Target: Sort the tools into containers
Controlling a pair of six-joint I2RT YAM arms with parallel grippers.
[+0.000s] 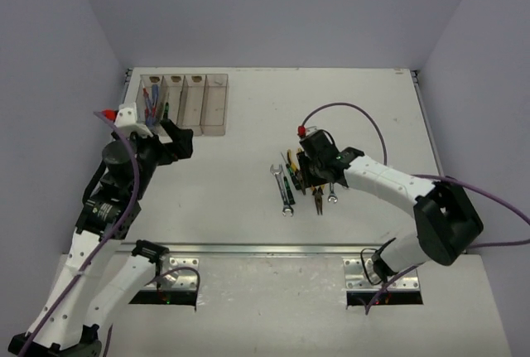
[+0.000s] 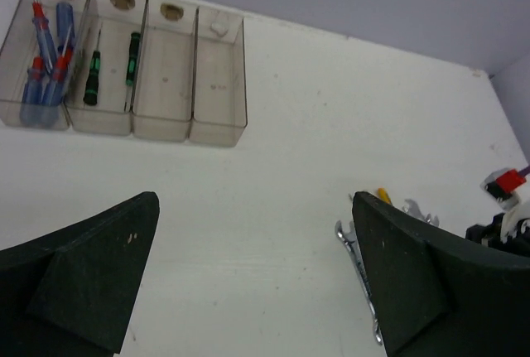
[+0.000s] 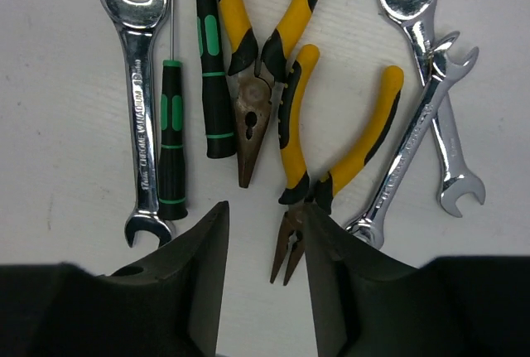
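There are four bins (image 2: 217,84); the first holds a bunch of blue screwdrivers (image 2: 40,84), three or four but too overlapped to count surely, and the second two green screwdrivers (image 2: 93,75). Outside them lie two more of the green kind, two pliers (image 3: 248,117) and three wrenches (image 3: 141,108).

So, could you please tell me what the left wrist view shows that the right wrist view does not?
Only the left wrist view shows the four joined bins, with blue screwdrivers in the first, two binned green-black screwdrivers in the second, and no tools in the other two. Only the right wrist view shows two yellow pliers, two loose green-black screwdrivers and crossed wrenches. Both show the white table and one long silver wrench, framed by the open left claw or right claw.
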